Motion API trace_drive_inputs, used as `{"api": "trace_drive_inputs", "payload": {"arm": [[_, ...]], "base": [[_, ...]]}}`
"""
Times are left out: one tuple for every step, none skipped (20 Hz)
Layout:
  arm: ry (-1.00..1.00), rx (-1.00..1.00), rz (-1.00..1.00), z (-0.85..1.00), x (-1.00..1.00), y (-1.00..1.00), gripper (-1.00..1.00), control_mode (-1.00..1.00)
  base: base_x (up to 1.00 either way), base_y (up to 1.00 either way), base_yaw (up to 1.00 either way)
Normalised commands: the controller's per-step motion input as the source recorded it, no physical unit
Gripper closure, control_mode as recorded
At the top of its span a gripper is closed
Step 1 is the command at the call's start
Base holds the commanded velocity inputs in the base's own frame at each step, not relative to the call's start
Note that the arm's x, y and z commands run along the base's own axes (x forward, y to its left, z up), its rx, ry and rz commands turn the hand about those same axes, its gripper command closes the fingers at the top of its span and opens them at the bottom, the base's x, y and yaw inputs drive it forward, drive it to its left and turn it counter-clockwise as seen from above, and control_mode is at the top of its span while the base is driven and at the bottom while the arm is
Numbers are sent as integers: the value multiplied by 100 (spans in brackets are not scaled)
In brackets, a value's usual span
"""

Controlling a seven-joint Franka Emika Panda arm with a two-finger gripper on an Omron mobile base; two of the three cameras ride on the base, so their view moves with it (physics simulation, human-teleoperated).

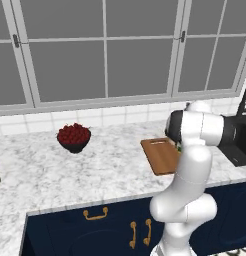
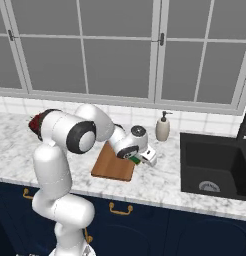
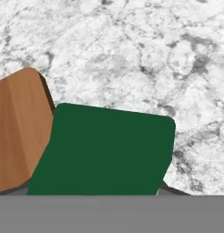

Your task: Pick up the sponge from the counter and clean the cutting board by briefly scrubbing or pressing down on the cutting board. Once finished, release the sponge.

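Note:
The sponge (image 3: 104,152) shows its green scouring top close to the hand camera, overlapping the rounded corner of the brown cutting board (image 3: 18,127). A thin dark finger edge peeks out on each side of the sponge. In the right base view my gripper (image 2: 145,159) is low over the counter (image 2: 160,182), just past the right edge of the cutting board (image 2: 112,165), shut on the sponge (image 2: 136,160). From the left base view the arm hides the hand; the cutting board (image 1: 162,155) lies beside it with its slot handle at the far end.
A dark bowl of red fruit (image 1: 73,136) stands at the back left of the counter. A soap dispenser (image 2: 163,127) is by the tiled wall behind the hand. The black sink (image 2: 215,165) with its faucet (image 2: 243,122) lies to the right.

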Motion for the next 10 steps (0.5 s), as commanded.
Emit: {"api": "trace_drive_inputs", "payload": {"arm": [[0, 0, 0, -29, -100, 0, 100, -100], [0, 0, 0, -25, -100, 0, 100, -100], [0, 0, 0, -24, -100, 0, 100, -100], [0, 0, 0, -26, -100, 4, 100, -100], [0, 0, 0, -24, -100, 3, 100, -100], [0, 0, 0, -24, -100, 4, 100, -100], [0, 0, 0, -24, -100, 11, 100, -100], [0, 0, 0, -24, -100, 19, 100, -100], [0, 0, 0, -24, -99, 31, 100, -100], [0, 0, 0, -22, -96, 36, 100, -100]], "base": [[0, 0, 0], [0, 0, 0], [0, 0, 0], [0, 0, 0], [0, 0, 0], [0, 0, 0], [0, 0, 0], [0, 0, 0], [0, 0, 0], [0, 0, 0]]}}
